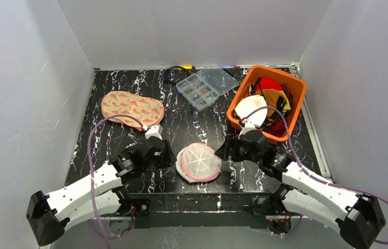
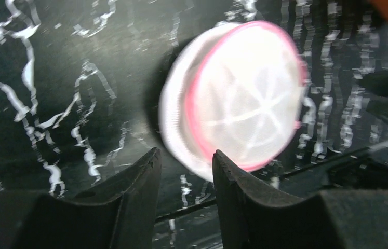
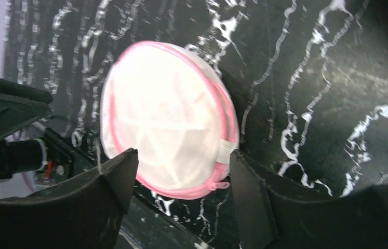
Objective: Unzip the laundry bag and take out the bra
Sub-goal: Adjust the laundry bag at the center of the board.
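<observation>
The laundry bag (image 1: 199,162) is a round white mesh pod with a pink zip rim and spoke ribs, lying near the table's front middle. It also shows in the left wrist view (image 2: 238,111) and in the right wrist view (image 3: 165,116), zipped, with its pink zip pull (image 3: 218,184) at the lower right. My left gripper (image 1: 166,155) is open and empty just left of the bag. My right gripper (image 1: 226,149) is open and empty just right of it. The bra is hidden.
An orange basket (image 1: 295,88) of clothes stands at the back right. A clear compartment box (image 1: 206,85) lies at the back middle. A patterned pink pouch (image 1: 132,108) lies at the back left. Grey walls close in the sides and back.
</observation>
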